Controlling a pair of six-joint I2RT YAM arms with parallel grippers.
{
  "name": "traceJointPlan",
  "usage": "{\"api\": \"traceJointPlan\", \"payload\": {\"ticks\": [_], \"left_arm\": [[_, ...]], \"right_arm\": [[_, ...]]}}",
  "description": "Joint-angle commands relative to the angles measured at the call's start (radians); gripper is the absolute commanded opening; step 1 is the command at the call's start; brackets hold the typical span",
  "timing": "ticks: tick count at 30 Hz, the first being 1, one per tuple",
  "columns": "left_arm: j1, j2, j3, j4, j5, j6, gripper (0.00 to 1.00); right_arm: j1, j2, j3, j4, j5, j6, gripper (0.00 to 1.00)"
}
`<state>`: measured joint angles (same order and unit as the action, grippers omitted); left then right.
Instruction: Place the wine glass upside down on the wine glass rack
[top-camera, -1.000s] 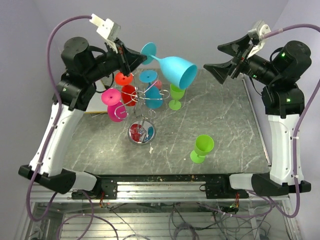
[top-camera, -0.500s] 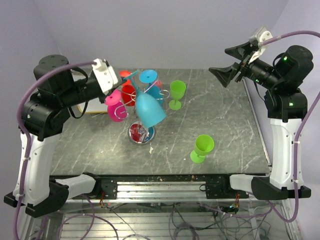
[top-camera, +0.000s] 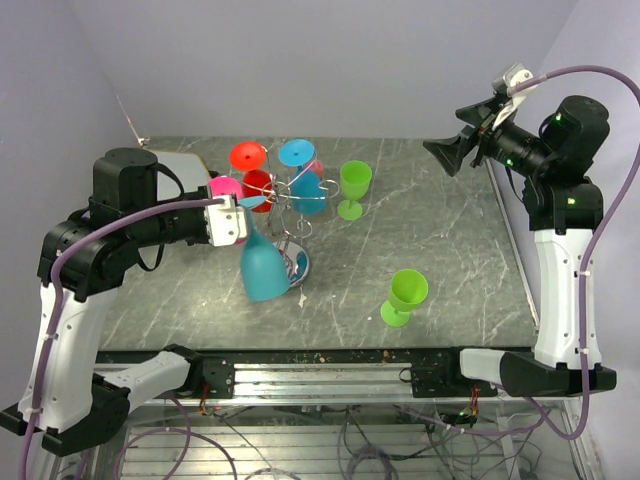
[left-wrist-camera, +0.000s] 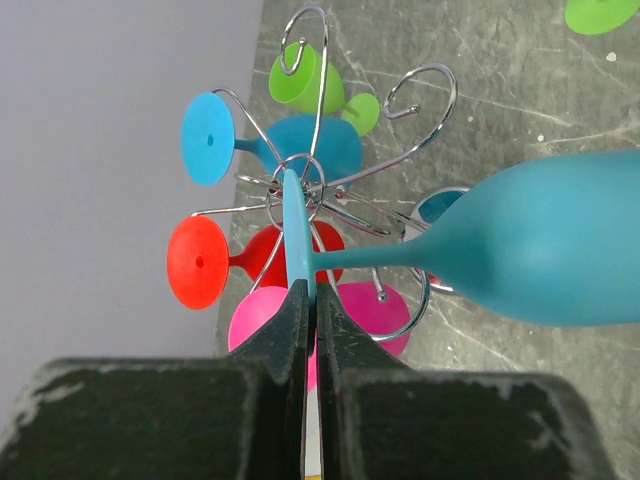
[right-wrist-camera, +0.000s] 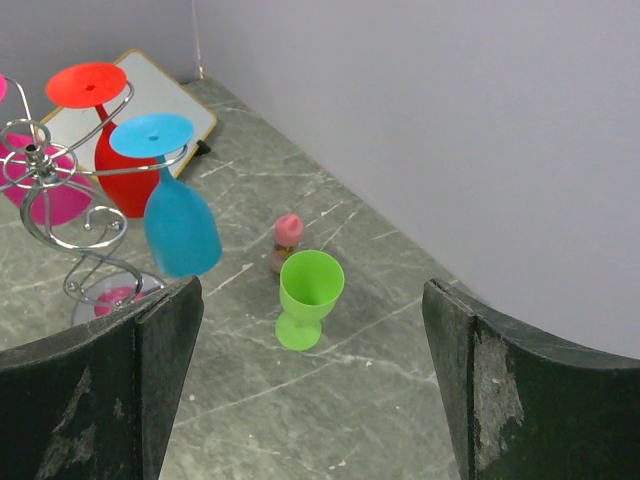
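Dark grey tabletop (top-camera: 450, 250) veined in white, with pale lilac walls (top-camera: 350, 60) behind and at both sides.

Six glasses in all. Two blue: the held wine glass (top-camera: 265, 268) and a hanging blue glass (top-camera: 308, 192). One red glass (top-camera: 257, 186) and one pink glass (left-wrist-camera: 375, 312), both hung foot-up. Two green, both upright on the stone: the far green glass (top-camera: 353, 185) just right of the rack, the near green glass (top-camera: 405, 293) well apart toward the front right. One wine glass rack (top-camera: 283, 205), silver wire with curled arms, left of centre toward the back.

Left gripper (left-wrist-camera: 308, 298) clamped tight on the rim of the held wine glass's foot, seen edge-on in the wrist view. Foot up against the rack's central ring, though whether touching or hooked cannot be told. Bowl tilted mouth-down toward the near edge, covering part of the rack's round chrome base (top-camera: 296, 262).

Right gripper (top-camera: 458, 130) raised at the far right, well apart from everything, spread wide with nothing between its fingers.

Around the rack: a flat pale panel (right-wrist-camera: 170, 100) with a thin yellowish edge, lying at the back left, and a small pink-capped bottle (right-wrist-camera: 288, 240) just behind the far green glass. Pink and red glasses crowded just beside the held foot, on the left gripper's side of the rack.
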<state>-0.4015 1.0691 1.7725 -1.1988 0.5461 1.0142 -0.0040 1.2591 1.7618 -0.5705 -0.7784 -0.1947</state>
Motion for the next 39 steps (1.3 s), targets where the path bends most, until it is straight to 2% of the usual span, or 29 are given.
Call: {"api": "traceJointPlan", "payload": {"ticks": [1,6,15,26,32,39], "left_arm": [[0.007,-0.017,-0.009,-0.01,0.018,0.057,0.07],[0.002,-0.012,-0.026,0.015,0.058,0.036,0.07],[-0.035,0.006,-0.061,0.077,0.03,0.002,0.07],[-0.195,0.005,-0.124,0.16,-0.202,-0.046,0.07],[-0.201,0.009,-0.145,0.171,-0.297,-0.015,0.07],[-0.206,0.012,-0.163,0.188,-0.345,0.001,0.07]], "right_arm": [[-0.023,-0.009,-0.025,0.036,-0.026,0.019,0.91],[-0.033,-0.01,-0.042,0.047,-0.036,0.027,0.91],[-0.042,0.006,-0.047,0.059,-0.052,0.041,0.91],[-0.045,0.025,-0.055,0.067,-0.063,0.042,0.91],[-0.045,0.027,-0.059,0.064,-0.068,0.038,0.91],[-0.045,0.026,-0.07,0.068,-0.07,0.036,0.91]]}}
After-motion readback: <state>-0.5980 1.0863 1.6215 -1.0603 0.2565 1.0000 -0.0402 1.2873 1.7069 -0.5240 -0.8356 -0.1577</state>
